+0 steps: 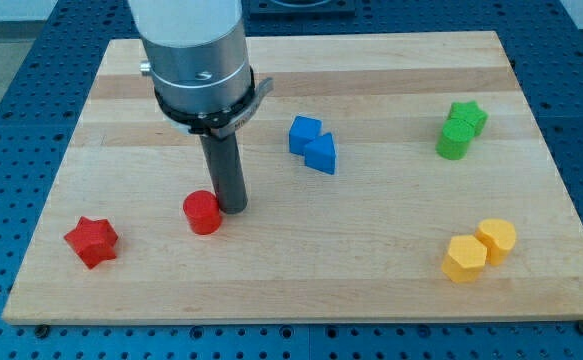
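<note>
My tip (233,207) rests on the wooden board just right of a red cylinder (202,213), touching or nearly touching it. A red star block (92,241) lies further toward the view's left. A blue cube (304,134) and a blue triangular block (322,155) sit together to the tip's upper right.
A green star (468,115) and a green cylinder (454,140) stand together at the view's upper right. A yellow hexagon (464,259) and a yellow heart (497,239) sit together at the lower right. The wooden board (301,280) lies on a blue perforated table.
</note>
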You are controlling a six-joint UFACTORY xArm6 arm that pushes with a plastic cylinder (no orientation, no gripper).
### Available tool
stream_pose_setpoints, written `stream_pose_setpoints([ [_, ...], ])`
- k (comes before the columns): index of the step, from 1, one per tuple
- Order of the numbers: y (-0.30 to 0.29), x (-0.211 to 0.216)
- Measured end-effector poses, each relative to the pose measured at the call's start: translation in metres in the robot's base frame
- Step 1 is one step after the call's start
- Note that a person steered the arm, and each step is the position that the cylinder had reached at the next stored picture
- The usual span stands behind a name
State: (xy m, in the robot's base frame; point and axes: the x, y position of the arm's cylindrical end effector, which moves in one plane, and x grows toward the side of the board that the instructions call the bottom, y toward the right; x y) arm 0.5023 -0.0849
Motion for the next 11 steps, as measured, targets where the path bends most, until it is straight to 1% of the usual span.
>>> stream_pose_setpoints([
  [2,-0.016,0.018],
  [9,-0.076,0.035],
  [10,-0.058,0.035],
  [11,-0.004,0.031],
])
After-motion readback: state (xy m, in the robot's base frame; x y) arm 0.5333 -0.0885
